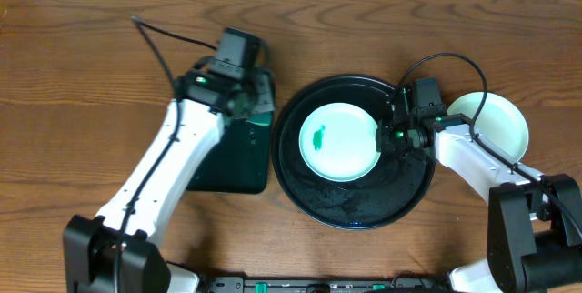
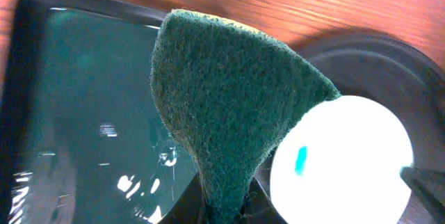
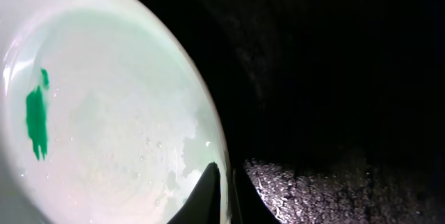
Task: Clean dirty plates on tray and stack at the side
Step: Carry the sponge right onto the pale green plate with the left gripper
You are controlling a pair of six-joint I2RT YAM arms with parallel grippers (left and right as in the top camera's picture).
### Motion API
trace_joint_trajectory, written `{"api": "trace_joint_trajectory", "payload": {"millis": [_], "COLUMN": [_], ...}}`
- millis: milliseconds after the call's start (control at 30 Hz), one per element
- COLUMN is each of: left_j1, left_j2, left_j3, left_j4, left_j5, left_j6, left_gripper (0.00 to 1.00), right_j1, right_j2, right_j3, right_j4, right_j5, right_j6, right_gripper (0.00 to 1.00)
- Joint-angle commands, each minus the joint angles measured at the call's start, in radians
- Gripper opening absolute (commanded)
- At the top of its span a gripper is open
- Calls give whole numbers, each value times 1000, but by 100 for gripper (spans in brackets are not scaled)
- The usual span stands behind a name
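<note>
On the tray (image 1: 314,200), 1 smeared plate (image 1: 350,152), rim pinched by our right fingers (image 1: 391,137); left fingers (image 1: 252,102) clamp 1 sponge (image 2: 229,106). Scrubbing step; next we likely need sponge onto smear (image 1: 318,136).

The mint-green plate (image 1: 338,141) bears a vivid green smear (image 1: 319,136). The round tray (image 1: 364,211) is glossy black. The paler plate (image 1: 500,125) looks whitish-mint. The bench (image 1: 73,65) is brown wood-grain, the scouring pad (image 2: 229,106) dark green, and the rectangular tray (image 1: 232,161) deep teal.
</note>
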Motion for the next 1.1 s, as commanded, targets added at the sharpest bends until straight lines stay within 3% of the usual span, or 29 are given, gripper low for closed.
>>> {"api": "trace_joint_trajectory", "payload": {"millis": [0, 433, 1067], "left_j1": [-68, -248, -261], "left_j2": [31, 218, 322], "left_j3": [14, 14, 13], "left_j4": [26, 158, 170], "left_j5": [11, 11, 10], "left_j6": [-67, -126, -149], "left_gripper": [8, 8, 8], "right_j1": [13, 18, 19], "right_j2": [5, 5, 5], "right_j3": [-7, -7, -7], "right_j4": [0, 3, 0], "right_j5": [-34, -41, -40], "right_j6": [14, 14, 10], "right_gripper": [5, 1, 4]}}
